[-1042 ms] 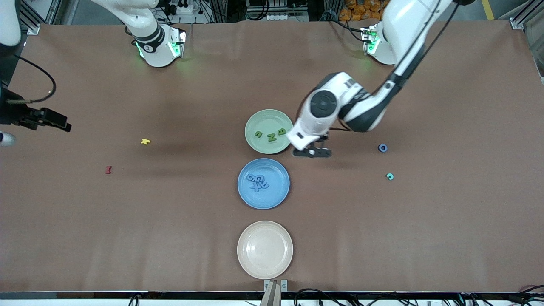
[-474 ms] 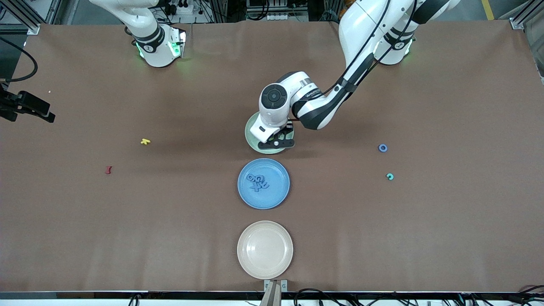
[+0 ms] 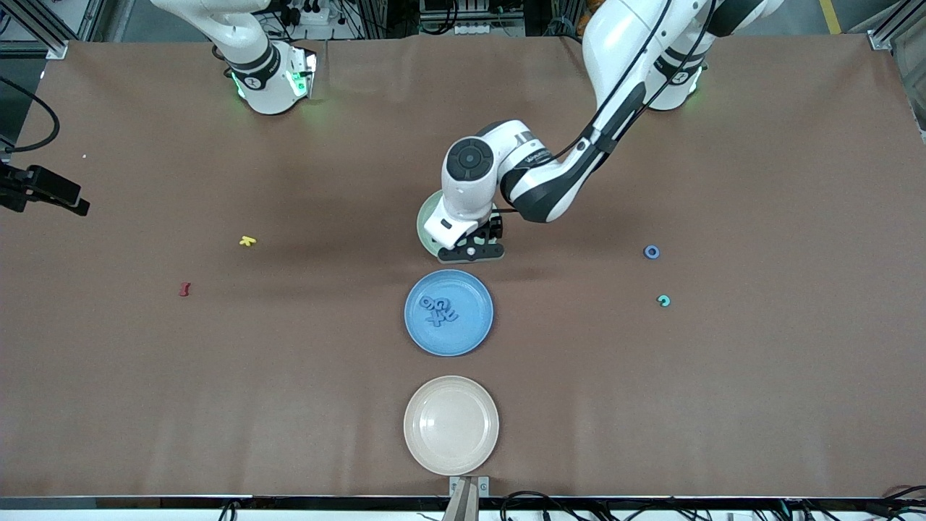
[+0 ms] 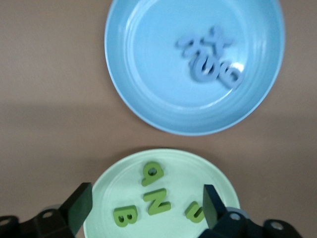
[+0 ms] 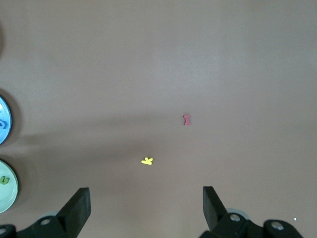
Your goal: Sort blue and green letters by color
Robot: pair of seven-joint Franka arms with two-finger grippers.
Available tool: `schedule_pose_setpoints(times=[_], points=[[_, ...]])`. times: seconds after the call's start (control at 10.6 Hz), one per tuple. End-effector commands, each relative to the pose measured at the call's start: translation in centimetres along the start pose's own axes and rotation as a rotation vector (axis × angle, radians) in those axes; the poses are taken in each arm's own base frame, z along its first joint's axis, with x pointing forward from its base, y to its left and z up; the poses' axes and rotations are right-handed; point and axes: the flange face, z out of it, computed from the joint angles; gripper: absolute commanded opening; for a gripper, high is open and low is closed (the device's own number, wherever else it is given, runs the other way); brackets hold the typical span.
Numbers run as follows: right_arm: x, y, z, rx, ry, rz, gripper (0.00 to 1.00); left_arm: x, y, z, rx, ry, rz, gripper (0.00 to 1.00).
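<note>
My left gripper [image 3: 472,250] hangs open and empty over the green plate [image 3: 425,226], hiding most of it in the front view. In the left wrist view the green plate [image 4: 198,171] holds green letters b [image 4: 152,173], N [image 4: 157,201], B [image 4: 125,215] and u [image 4: 195,212], which lie between my open fingers [image 4: 79,206]. Nearer the front camera, the blue plate [image 3: 470,329] holds a heap of several blue letters [image 3: 438,310], also seen in the left wrist view [image 4: 210,62]. My right gripper [image 3: 45,191] waits open and empty, high at the right arm's end of the table.
A beige plate [image 3: 451,425] lies nearest the front camera. A yellow letter [image 3: 247,241] and a red letter [image 3: 184,289] lie toward the right arm's end. A blue ring [image 3: 652,252] and a teal letter [image 3: 663,300] lie toward the left arm's end.
My left gripper has swung from beside the green plate to over it and is still moving. My right gripper has risen a little.
</note>
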Motion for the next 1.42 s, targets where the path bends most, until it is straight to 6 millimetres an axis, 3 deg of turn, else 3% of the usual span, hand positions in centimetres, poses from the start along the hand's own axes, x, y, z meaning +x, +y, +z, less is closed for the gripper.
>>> schedule_pose_setpoints(times=[0.0, 0.28, 0.57, 0.76, 1.04, 1.14, 1.33], points=[[0.3, -0.1, -1.5, -0.012, 0.025, 0.008, 1.0, 2.8, -2.1, -7.0, 0.027, 0.172, 0.036, 1.0], [0.3, -0.4, -1.6, -0.012, 0.026, 0.002, 1.0, 7.6, -8.5, -15.7, 0.087, 0.274, 0.12, 1.0], [0.3, -0.6, -1.5, -0.015, 0.025, -0.001, 1.0, 8.2, -13.9, -23.8, 0.148, 0.256, 0.192, 1.0], [0.2, -0.9, -1.5, -0.015, 0.02, -0.007, 1.0, 9.8, -19.0, -28.3, 0.033, 0.206, 0.203, 1.0], [-0.2, -0.9, -1.2, -0.019, -0.007, -0.008, 1.0, 11.3, -28.1, -32.3, 0.08, 0.135, 0.19, 1.0], [-0.2, -0.9, -1.2, -0.019, -0.009, -0.008, 1.0, 12.0, -31.3, -32.7, 0.09, 0.1, 0.139, 1.0], [-0.3, -0.9, -1.3, -0.019, -0.006, -0.007, 1.0, 12.1, -36.0, -34.9, 0.086, 0.096, 0.067, 1.0]])
